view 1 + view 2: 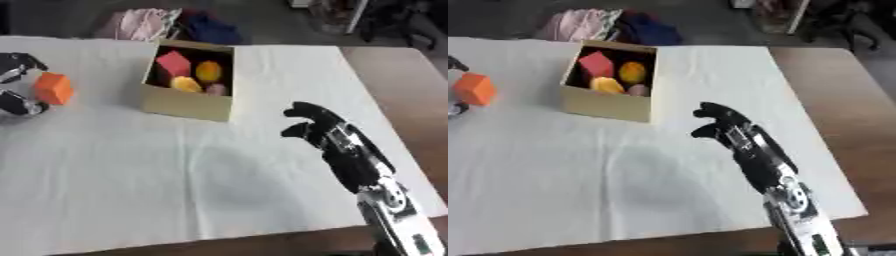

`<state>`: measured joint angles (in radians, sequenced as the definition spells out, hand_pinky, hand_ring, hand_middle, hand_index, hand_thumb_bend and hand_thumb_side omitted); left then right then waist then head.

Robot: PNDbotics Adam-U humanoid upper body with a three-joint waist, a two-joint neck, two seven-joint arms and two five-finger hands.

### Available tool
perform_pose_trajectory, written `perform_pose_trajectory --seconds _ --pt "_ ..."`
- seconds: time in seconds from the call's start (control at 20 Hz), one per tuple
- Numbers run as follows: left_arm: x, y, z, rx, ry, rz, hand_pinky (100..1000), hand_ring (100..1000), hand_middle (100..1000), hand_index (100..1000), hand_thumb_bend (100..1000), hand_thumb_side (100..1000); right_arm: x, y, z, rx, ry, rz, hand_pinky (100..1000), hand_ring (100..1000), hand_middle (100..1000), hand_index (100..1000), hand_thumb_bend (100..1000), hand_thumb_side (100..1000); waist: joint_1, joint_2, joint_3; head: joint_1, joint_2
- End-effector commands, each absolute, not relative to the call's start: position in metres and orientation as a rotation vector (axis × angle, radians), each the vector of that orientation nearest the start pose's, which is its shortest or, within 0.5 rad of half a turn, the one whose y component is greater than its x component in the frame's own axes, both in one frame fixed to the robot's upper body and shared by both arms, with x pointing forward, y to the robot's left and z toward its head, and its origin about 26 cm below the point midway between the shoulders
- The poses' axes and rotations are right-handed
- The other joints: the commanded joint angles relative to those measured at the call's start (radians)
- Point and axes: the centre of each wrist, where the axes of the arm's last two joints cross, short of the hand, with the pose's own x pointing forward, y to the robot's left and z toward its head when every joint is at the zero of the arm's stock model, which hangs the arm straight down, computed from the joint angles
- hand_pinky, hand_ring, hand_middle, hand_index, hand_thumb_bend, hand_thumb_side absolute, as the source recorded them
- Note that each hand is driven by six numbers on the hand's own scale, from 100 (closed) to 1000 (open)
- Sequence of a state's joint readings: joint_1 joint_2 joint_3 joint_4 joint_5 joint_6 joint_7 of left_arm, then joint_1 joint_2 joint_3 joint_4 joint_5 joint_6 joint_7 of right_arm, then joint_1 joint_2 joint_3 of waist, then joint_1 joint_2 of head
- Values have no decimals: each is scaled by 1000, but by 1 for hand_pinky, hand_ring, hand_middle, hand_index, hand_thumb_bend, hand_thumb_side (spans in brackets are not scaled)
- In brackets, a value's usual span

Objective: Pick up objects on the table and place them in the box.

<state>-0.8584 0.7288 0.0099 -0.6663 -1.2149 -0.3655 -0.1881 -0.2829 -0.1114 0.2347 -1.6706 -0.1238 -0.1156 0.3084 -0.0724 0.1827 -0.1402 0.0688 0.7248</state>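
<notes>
An open cardboard box (186, 104) stands on the white cloth at the back centre. Inside lie a red block (172, 62), an orange-yellow round thing (208, 71), a yellow piece (185, 84) and a small pink thing (216, 89). At the far left edge my left hand (17, 102) pinches an orange cube (53, 88) between fingers above and thumb below, held to the left of the box. My right hand (726, 125) hovers over the cloth to the right of the box and nearer than it, fingers loosely bent, holding nothing.
The white cloth (157, 180) covers most of the table. Bare brown tabletop (394, 85) shows along the right side. A pile of pink and dark blue fabric (149, 22) lies beyond the far edge behind the box.
</notes>
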Motion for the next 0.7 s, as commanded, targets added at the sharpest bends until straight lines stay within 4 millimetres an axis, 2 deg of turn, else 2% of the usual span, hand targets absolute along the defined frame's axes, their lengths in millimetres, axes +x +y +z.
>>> perform_pose_trajectory --seconds 0.05,0.2,0.45,0.55,0.7 --pt "434 470 190 1274 -1013 -1463 828 788 884 927 368 333 329 -174 98 484 -1979 602 824 696 808 887 100 828 -9 1 -1 -2 -14" --pt "434 470 185 1264 -1014 -1463 797 746 843 902 349 331 329 -173 98 486 -1980 602 825 696 808 887 100 829 -10 3 -2 -2 -13" --pt "434 470 184 1260 -1031 -1465 707 597 705 797 268 296 329 -173 98 487 -1980 601 825 695 808 887 100 834 -10 4 -3 -1 -13" --pt "434 470 187 1279 -1058 -1453 686 570 657 762 216 291 329 -173 98 486 -1980 601 825 695 808 887 100 831 -9 4 -3 0 -13" --pt "433 471 190 1309 -1102 -1428 663 541 619 735 185 262 329 -174 98 486 -1980 601 825 696 808 887 100 829 -7 2 -2 -1 -14"
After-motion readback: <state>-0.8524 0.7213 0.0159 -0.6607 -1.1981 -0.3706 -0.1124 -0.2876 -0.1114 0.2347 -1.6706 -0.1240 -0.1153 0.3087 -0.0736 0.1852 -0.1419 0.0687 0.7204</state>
